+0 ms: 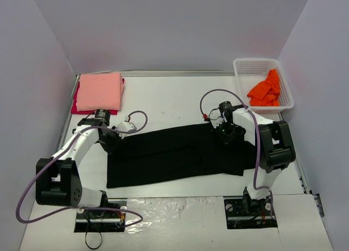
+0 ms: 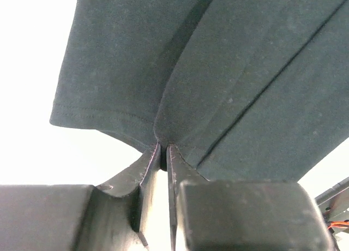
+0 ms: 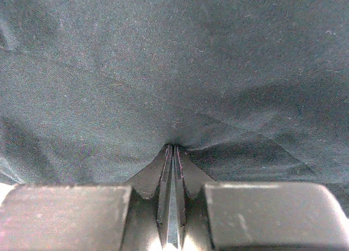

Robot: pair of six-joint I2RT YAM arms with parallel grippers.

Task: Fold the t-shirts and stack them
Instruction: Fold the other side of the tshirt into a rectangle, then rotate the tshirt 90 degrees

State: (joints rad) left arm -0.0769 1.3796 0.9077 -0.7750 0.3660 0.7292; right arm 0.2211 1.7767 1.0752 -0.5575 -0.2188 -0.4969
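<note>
Folding now: black shirt (image 1: pixel 174 155), spread flat across the table (image 1: pixel 174 98) middle;
Left gripper (image 2: pixel 163 147): closed on its far edge, seemingly to lift for folding;
Right gripper (image 3: pixel 173 147): pinching same edge, for a level lift

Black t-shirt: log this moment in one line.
black t-shirt: spread on table | left pincer: shut on it | right pincer: shut on it
</note>
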